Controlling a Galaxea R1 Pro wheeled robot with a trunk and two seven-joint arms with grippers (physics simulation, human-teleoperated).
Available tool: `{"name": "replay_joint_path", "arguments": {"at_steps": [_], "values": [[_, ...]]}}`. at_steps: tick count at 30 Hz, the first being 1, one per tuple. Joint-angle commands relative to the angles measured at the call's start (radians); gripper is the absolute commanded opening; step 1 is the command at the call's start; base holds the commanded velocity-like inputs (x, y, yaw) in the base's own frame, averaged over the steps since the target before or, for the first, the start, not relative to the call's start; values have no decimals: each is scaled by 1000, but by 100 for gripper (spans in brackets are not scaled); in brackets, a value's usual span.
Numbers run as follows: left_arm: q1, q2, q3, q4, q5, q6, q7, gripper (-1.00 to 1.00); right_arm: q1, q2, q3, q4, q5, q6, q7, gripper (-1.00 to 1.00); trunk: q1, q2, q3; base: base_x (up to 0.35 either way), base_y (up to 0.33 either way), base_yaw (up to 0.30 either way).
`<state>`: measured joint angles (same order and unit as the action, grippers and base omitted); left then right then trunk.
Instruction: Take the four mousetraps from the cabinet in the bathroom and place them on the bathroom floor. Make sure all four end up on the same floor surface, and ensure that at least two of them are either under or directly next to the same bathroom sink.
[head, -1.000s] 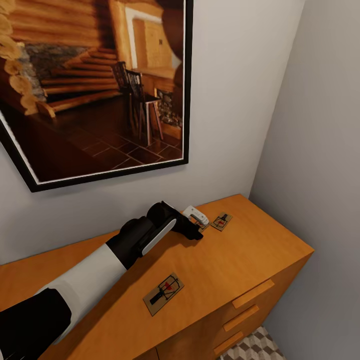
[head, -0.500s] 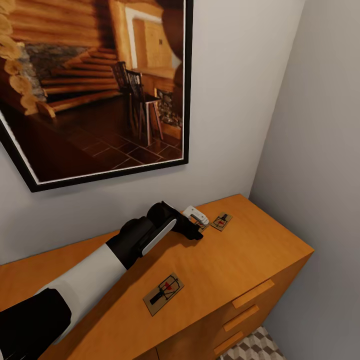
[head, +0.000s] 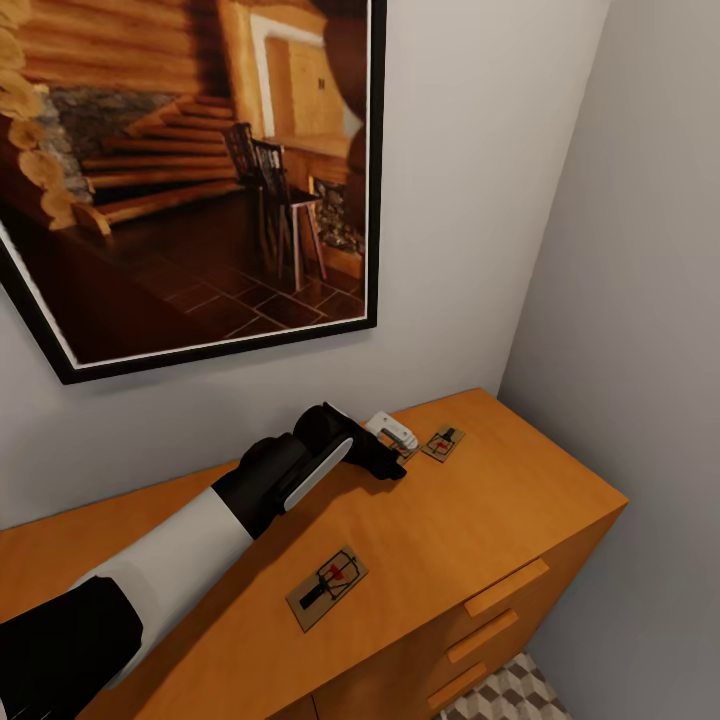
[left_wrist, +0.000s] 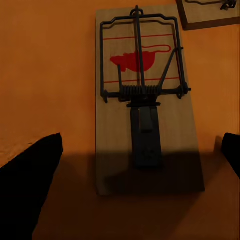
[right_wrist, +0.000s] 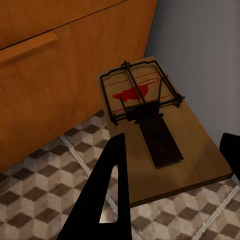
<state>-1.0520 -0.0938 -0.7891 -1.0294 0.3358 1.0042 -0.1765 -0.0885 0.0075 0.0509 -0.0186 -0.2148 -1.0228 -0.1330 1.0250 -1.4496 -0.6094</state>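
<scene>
No change since a second ago | my left gripper (left_wrist: 135, 155) spread, straddling a mousetrap (left_wrist: 145, 100) | right gripper (right_wrist: 172, 165) clamps another mousetrap (right_wrist: 160, 135) | close left next.

From my seat the cabinet (head: 470, 520) reads as smooth orange-brown wood with a soft satin sheen, and the mousetrap (left_wrist: 147, 105) under my left tool is pale matt wood with faint grain, dark wire metal and a flat red print. Floor tiles (right_wrist: 45, 200) look matt with a printed cube pattern, and the left arm's shell (head: 180, 565) is glossy white and black plastic.
</scene>
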Motion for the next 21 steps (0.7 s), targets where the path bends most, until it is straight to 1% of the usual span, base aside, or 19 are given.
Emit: {"name": "replay_joint_path", "arguments": {"at_steps": [1,21], "values": [[0,0,-1,67,-18,2,-9,-100,0,0,6,0,-2,-2,-7,-100,0,0,-1,0,0,0],[0,0,-1,66,-18,2,-9,-100,0,0,6,0,-2,-2,-7,-100,0,0,-1,0,0,0]]}}
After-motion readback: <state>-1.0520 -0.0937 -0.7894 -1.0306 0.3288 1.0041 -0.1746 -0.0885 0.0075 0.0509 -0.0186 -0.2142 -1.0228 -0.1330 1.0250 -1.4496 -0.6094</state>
